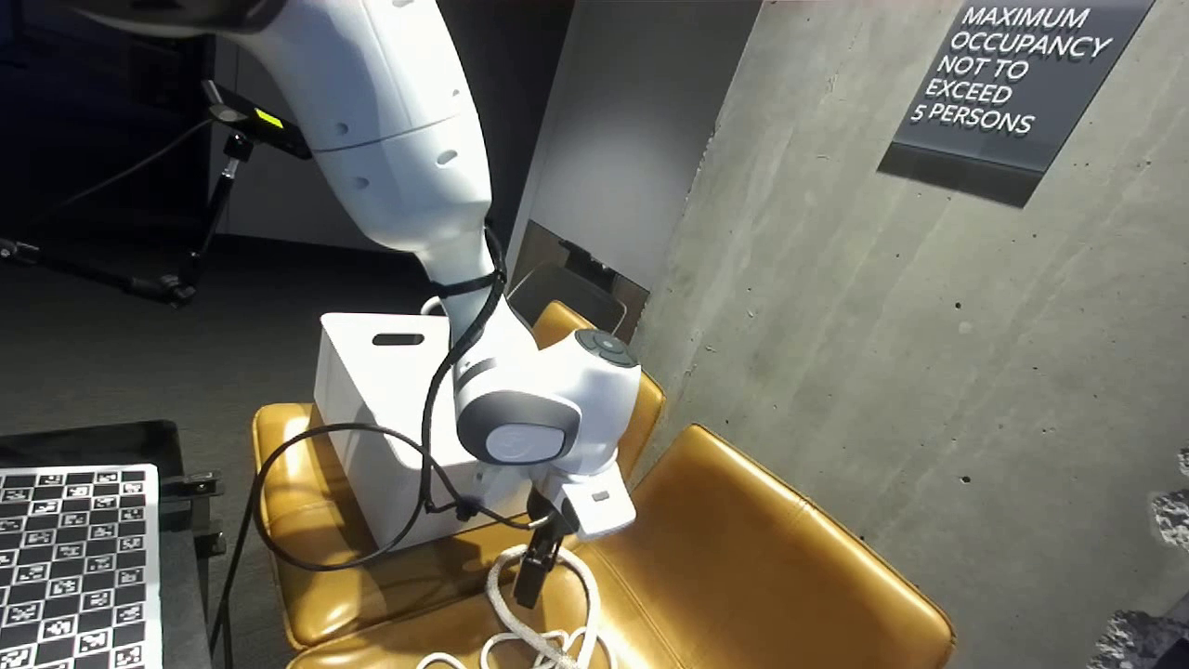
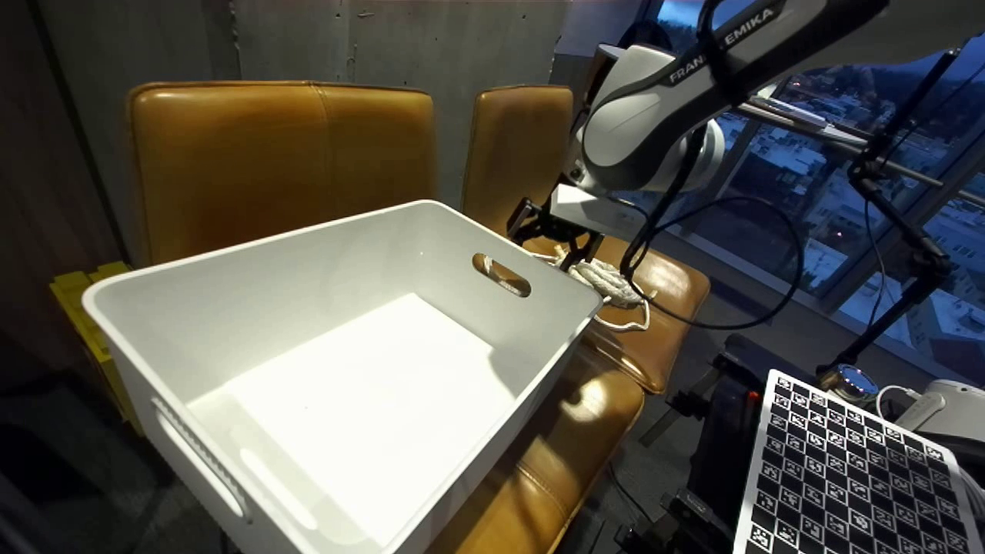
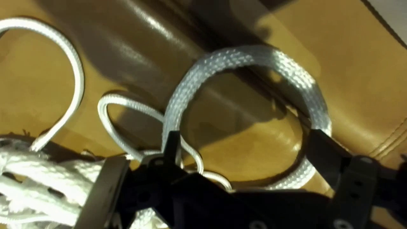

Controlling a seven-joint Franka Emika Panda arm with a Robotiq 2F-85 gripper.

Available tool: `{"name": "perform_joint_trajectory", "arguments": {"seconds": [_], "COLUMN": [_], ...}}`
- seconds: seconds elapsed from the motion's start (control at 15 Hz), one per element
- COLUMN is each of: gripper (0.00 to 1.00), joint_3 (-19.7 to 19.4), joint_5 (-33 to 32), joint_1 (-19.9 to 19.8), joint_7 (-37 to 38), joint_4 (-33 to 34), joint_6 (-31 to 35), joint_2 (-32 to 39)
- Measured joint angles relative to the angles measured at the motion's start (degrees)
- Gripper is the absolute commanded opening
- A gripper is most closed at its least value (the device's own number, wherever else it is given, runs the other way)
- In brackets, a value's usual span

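My gripper (image 3: 246, 141) is open in the wrist view, with nothing between its fingers. A thick white braided rope (image 3: 187, 92) forms a round loop in front of the jaws. Each fingertip overlaps one side of the loop; I cannot tell whether they touch it. Thinner white cord (image 3: 76, 70) curls to the left, beside a bundled part of the rope at lower left. The rope lies on a tan leather chair (image 3: 349, 73). In both exterior views the gripper (image 1: 532, 581) (image 2: 548, 240) is low over the rope (image 1: 502, 599) (image 2: 612, 285) and the chair seat.
A large white bin (image 1: 395, 395) (image 2: 300, 261) stands on the neighbouring tan chair, close beside the gripper; its inside shows bare. A black cable (image 1: 325, 427) hangs in a loop from the arm. A checkered marker board (image 1: 79, 567) (image 2: 854, 469) lies near the base. A concrete wall (image 1: 836, 325) rises behind the chairs.
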Motion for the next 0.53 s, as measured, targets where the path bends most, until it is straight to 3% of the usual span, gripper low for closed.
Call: {"name": "perform_joint_trajectory", "arguments": {"seconds": [0.53], "gripper": [1.00], "joint_3": [-0.03], "joint_5": [0.65], "joint_1": [2.00], "joint_7": [6.22], "joint_4": [4.55], "joint_6": [-3.36], "joint_2": [6.89]}}
